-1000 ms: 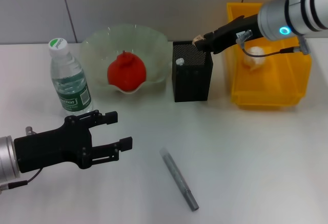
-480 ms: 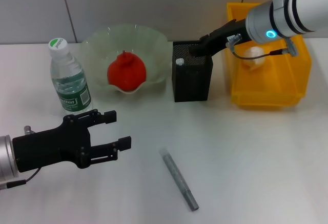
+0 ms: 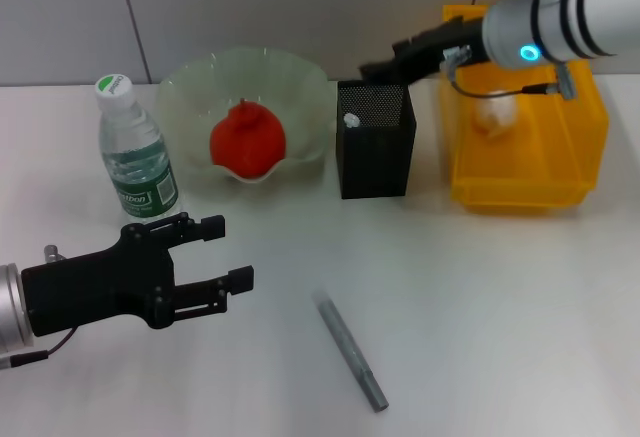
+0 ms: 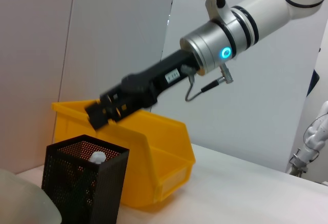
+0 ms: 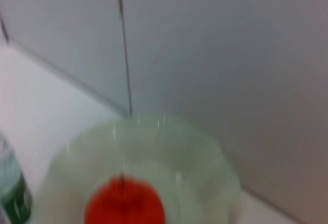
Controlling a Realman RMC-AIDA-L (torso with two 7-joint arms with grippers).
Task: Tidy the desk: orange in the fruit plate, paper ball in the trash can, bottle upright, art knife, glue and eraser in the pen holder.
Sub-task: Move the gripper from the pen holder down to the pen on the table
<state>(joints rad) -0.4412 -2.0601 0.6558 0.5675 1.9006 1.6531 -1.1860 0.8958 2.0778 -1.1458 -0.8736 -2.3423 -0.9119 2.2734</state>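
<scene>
The right gripper (image 3: 375, 67) hangs above the pen holder (image 3: 376, 152); I cannot tell its grip. The left gripper (image 3: 225, 252) waits wide open.

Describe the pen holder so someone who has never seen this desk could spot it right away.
Find the big yellow trash can at the back. Just beside it, toward the green fruit plate, stands the pen holder: the only black mesh cup, square and taller than wide.

Bright even light, right wrist view blurred

My right wrist view is blurred; orange (image 5: 124, 204) and fruit plate (image 5: 215, 172) cut off at bottom edge.
</scene>
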